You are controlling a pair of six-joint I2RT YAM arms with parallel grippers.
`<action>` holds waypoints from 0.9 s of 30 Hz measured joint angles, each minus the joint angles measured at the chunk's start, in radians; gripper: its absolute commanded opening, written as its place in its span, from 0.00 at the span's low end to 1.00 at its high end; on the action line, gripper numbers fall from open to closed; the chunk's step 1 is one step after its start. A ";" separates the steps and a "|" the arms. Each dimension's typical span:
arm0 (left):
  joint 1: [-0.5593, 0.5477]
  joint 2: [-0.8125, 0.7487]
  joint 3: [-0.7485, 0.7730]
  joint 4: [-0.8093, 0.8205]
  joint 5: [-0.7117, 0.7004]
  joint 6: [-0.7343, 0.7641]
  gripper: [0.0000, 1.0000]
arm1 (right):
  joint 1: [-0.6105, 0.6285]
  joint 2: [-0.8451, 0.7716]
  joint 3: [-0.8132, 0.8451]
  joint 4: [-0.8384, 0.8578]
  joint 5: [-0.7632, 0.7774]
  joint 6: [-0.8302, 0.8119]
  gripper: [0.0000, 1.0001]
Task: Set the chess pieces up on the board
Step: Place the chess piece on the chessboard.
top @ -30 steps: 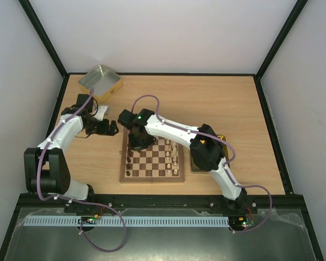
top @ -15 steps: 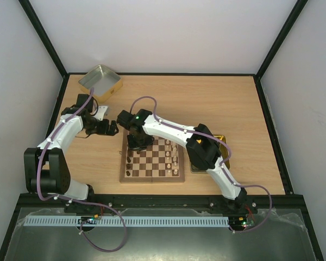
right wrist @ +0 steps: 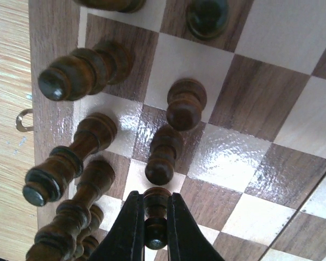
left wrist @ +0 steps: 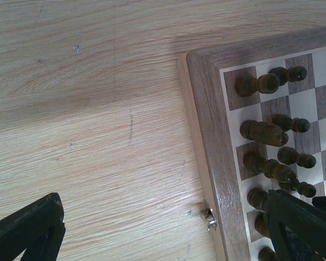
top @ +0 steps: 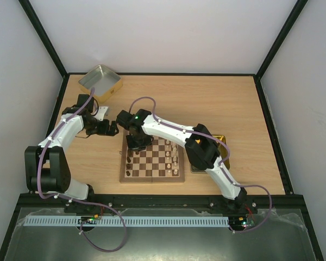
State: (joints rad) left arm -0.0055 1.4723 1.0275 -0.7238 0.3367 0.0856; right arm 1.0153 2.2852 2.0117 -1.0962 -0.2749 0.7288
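Your right claw (right wrist: 155,216) pinches a dark pawn (right wrist: 156,202) over the board (right wrist: 250,103). Ahead of it and beside it stand dark chessmen (right wrist: 185,103); few squares seem left to fill.

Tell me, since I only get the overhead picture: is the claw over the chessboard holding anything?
Observer: Yes. Its own camera shows the right gripper shut on a small dark chess piece.
Operator: And the other claw?
Observer: The left gripper is wide open and empty, by the corner of the board.
Operator: Anything else I can't see from above?
Observer: A small metal clasp sits on the board's outer edge.
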 measured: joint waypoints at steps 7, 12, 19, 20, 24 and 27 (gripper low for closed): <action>0.000 0.000 0.000 0.000 0.000 0.000 1.00 | 0.000 0.019 0.023 -0.001 -0.005 -0.008 0.07; 0.000 0.000 0.000 0.000 0.000 0.000 1.00 | 0.000 0.023 0.024 -0.002 -0.008 -0.011 0.10; 0.000 0.000 0.000 0.000 0.000 0.000 1.00 | 0.000 0.023 0.024 -0.003 -0.014 -0.014 0.19; 0.000 0.000 0.000 0.000 0.000 0.000 1.00 | 0.001 0.023 0.024 -0.003 -0.015 -0.016 0.19; 0.000 0.000 0.000 0.000 0.000 0.000 1.00 | 0.002 0.023 0.024 -0.003 -0.017 -0.016 0.20; 0.000 0.000 0.000 0.000 0.000 0.000 1.00 | 0.002 0.023 0.024 -0.003 -0.015 -0.015 0.20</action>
State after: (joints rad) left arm -0.0055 1.4727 1.0275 -0.7235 0.3367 0.0856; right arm 1.0176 2.3077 2.0357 -1.0992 -0.2901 0.7136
